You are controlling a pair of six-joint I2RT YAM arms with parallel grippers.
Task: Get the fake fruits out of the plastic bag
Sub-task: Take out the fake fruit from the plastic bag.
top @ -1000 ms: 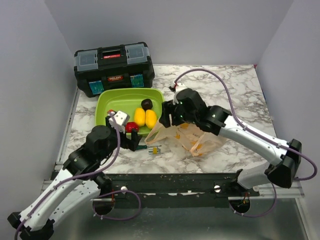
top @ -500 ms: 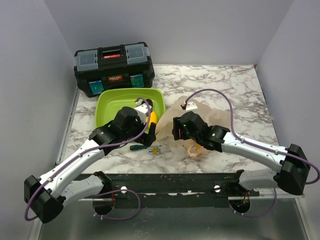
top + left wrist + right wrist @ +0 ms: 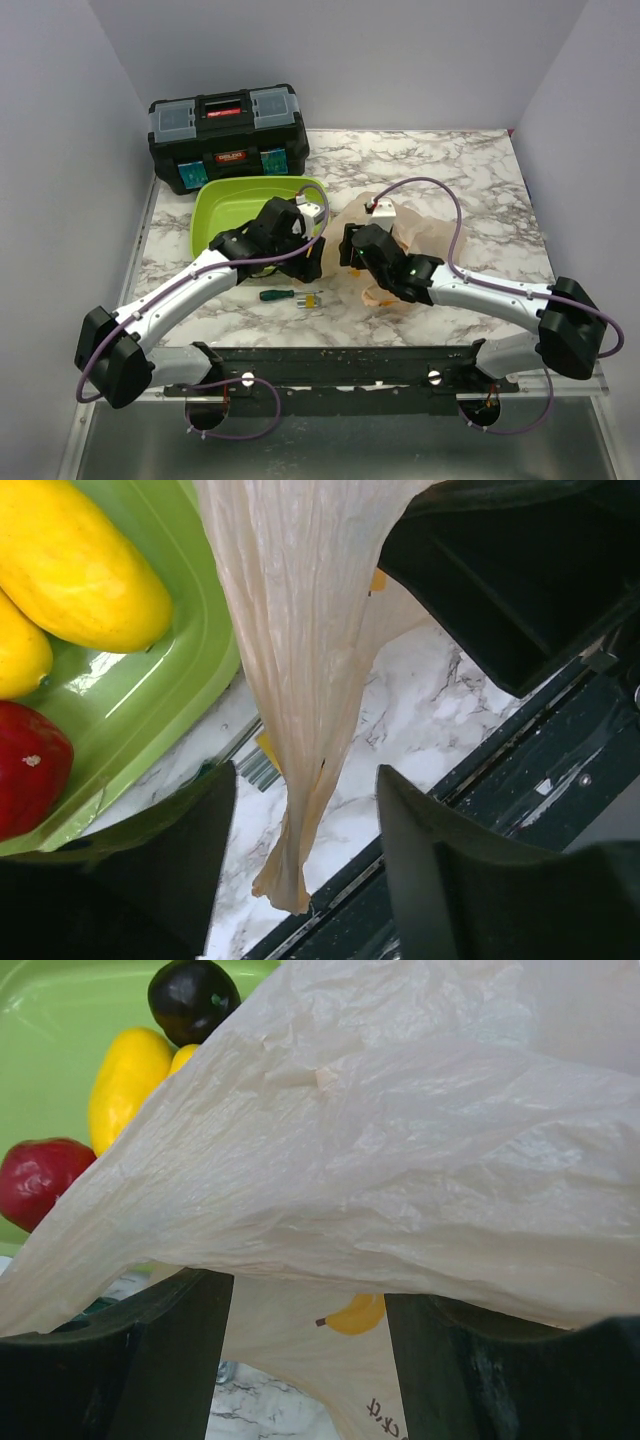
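Observation:
The peach plastic bag (image 3: pixel 415 232) lies crumpled right of the lime-green tray (image 3: pixel 222 205). My left gripper (image 3: pixel 316 258) is open at the bag's left edge. In the left wrist view a twisted strip of the bag (image 3: pixel 300 680) hangs between its fingers (image 3: pixel 170 870), touching neither. My right gripper (image 3: pixel 346 252) is open just beside it, with the bag's sheet (image 3: pixel 420 1150) draped over its fingers (image 3: pixel 500 1370). In the tray lie two yellow fruits (image 3: pixel 85 565), a dark purple fruit (image 3: pixel 190 995) and a red fruit (image 3: pixel 30 770). The left arm hides them in the top view.
A black toolbox (image 3: pixel 228 135) stands behind the tray. A green-handled screwdriver (image 3: pixel 280 295) and a small yellow part (image 3: pixel 312 298) lie near the table's front edge. A banana (image 3: pixel 355 1315) is printed on the bag.
My left arm moved a little right and down from over the tray to the bag's left edge. My right gripper moved down and nearer along that same edge, and the bag sagged lower.

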